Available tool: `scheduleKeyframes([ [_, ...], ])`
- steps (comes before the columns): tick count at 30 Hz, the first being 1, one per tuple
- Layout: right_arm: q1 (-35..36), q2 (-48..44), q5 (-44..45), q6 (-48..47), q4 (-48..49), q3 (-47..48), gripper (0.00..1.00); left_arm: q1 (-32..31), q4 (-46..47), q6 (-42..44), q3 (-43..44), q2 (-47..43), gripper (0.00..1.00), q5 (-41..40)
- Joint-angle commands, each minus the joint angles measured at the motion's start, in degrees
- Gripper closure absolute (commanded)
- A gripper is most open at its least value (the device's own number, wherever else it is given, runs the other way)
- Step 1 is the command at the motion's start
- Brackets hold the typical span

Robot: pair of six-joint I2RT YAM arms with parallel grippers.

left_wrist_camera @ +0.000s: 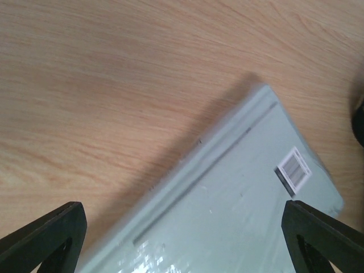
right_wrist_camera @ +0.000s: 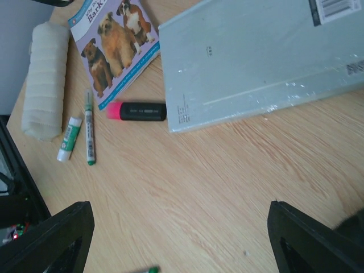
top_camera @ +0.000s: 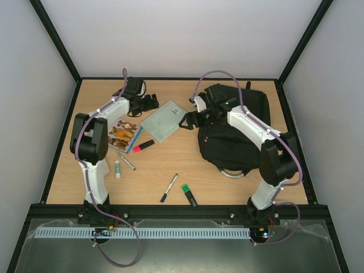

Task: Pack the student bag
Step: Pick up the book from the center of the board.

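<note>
Student bag (top_camera: pixel 233 128) lies flat on the bench (top_camera: pixel 227 190), just beside the grey folder (top_camera: pixel 164 120), on the right arm's side of it. Long axis runs far-to-near, and the silvery loop handle (top_camera: pixel 230 172) points toward the arm bases. Fabric is black, soft and slumped. Left fingers (left_wrist_camera: pixel 45 239) are spread wide over the folder's corner, empty. Right fingers (right_wrist_camera: pixel 51 239) are spread wide over bare bench near the folder, empty.

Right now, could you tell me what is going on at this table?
Two arms are packing a black bag. The left gripper hangs open over a corner of the grey folder; the right gripper, also open, hovers over the table between folder and bag. Neither holds anything. A book, highlighter and pen lie loose.
</note>
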Motion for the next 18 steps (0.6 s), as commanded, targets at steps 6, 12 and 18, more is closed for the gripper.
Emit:
scheduleKeyframes([
  [6, 2.2, 8.4, 2.8, 7.2, 5.9, 2.8, 0.23, 0.6, -5.3, 2.8, 8.9, 10.0, 0.04, 1.8],
  [12, 2.3, 13.8, 2.8, 8.5, 4.4, 5.0, 0.29, 0.6, -7.7, 3.4, 10.6, 13.3, 0.04, 2.8],
  [18, 2.3, 16.2, 5.2, 8.0, 2.8, 6.7, 0.29, 0.6, -9.2, 3.8, 9.8, 14.6, 0.05, 4.6],
])
